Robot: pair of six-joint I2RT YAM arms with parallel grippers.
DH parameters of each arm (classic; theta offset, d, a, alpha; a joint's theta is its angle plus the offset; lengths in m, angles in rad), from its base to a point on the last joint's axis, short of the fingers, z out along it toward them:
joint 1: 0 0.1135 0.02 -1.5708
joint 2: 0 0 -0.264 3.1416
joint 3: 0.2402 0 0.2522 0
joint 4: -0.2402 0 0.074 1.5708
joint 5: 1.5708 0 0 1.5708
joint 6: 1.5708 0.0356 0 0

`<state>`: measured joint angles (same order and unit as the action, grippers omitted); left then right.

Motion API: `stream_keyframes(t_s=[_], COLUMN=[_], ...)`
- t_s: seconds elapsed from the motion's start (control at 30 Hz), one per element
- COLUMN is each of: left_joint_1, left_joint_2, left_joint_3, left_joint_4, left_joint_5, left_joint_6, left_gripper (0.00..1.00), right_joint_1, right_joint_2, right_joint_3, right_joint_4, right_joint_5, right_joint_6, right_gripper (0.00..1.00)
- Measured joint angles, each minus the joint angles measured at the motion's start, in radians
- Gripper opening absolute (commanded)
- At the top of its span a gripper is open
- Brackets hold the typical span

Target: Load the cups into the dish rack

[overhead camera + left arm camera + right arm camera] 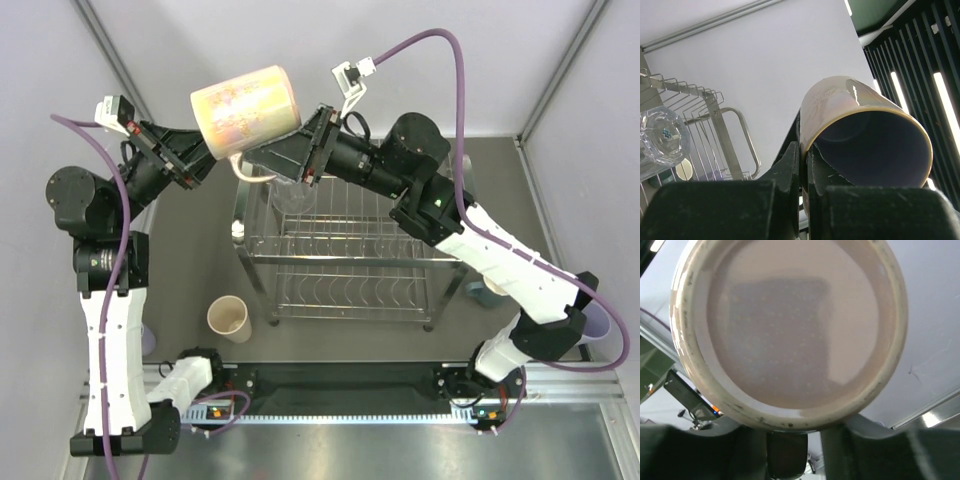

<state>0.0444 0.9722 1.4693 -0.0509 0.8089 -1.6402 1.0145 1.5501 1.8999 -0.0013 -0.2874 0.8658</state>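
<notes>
The pink mug [245, 108] is held high above the table, on its side, over the far left corner of the chrome dish rack [432, 262]. My left gripper [203, 160] is shut on the mug's rim [805, 145], one finger inside and one outside the wall. My right gripper [312, 146] sits at the mug's base [790, 330]; its fingers stand a little apart just under the base, with a light gap beside the right finger [836, 452]. A clear glass [291, 196] lies on the rack's top tier and also shows in the left wrist view [660, 142].
A beige tumbler [229, 319] stands upright on the table left of the rack. A lavender tumbler [598, 322] is at the far right, a teal mug [489, 292] by the rack's right end, and another lavender tumbler [148, 340] is half hidden behind the left arm.
</notes>
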Motion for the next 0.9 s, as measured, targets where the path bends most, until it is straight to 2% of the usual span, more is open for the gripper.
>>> stream_keyframes(t_s=[0.03, 0.1, 0.13, 0.2, 0.23, 0.33, 0.43, 0.47, 0.6, 0.67, 0.7, 0.8, 0.9], left_joint_1=[-0.001, -0.004, -0.004, -0.004, -0.005, -0.006, -0.007, -0.008, -0.013, -0.013, -0.013, -0.017, -0.019], left_joint_2=[0.002, 0.008, 0.010, 0.010, 0.010, 0.010, 0.004, -0.001, -0.027, -0.022, -0.010, 0.052, 0.105], left_joint_3=[0.000, -0.001, -0.002, -0.006, -0.009, -0.020, -0.042, -0.054, -0.082, -0.058, -0.029, 0.116, 0.242], left_joint_4=[0.000, 0.009, 0.014, 0.021, 0.025, 0.039, 0.053, 0.055, 0.028, -0.045, -0.095, -0.283, -0.396], left_joint_5=[0.000, -0.005, -0.006, -0.009, -0.009, -0.010, -0.011, -0.014, -0.010, 0.000, 0.003, 0.025, 0.028], left_joint_6=[-0.001, -0.005, -0.004, -0.005, -0.007, -0.011, -0.009, -0.006, 0.032, 0.089, 0.131, 0.274, 0.397], left_gripper=[0.00, 0.00, 0.00, 0.00, 0.00, 0.00, 0.25, 0.47, 0.75, 0.83, 0.92, 0.94, 0.94], right_joint_1=[0.000, 0.001, 0.002, 0.004, 0.005, 0.005, 0.005, 0.006, 0.008, 0.009, 0.009, 0.007, 0.003], right_joint_2=[0.001, 0.001, 0.001, 0.001, 0.001, 0.001, -0.001, -0.002, -0.028, -0.040, -0.057, -0.130, -0.227], right_joint_3=[0.002, 0.008, 0.008, 0.008, 0.009, 0.012, 0.011, 0.008, -0.034, -0.035, -0.042, -0.072, -0.094], right_joint_4=[0.000, -0.003, -0.004, -0.003, -0.010, -0.016, -0.030, -0.037, -0.105, -0.148, -0.172, -0.235, -0.320], right_joint_5=[0.001, 0.008, 0.014, 0.018, 0.027, 0.032, 0.037, 0.040, 0.058, 0.055, 0.056, 0.079, 0.092], right_joint_6=[0.002, 0.014, 0.018, 0.029, 0.028, 0.025, 0.012, 0.004, -0.051, -0.084, -0.103, -0.166, -0.238], right_gripper=[0.30, 0.26, 0.18, 0.12, 0.00, 0.00, 0.00, 0.00, 0.00, 0.00, 0.00, 0.00, 0.00])
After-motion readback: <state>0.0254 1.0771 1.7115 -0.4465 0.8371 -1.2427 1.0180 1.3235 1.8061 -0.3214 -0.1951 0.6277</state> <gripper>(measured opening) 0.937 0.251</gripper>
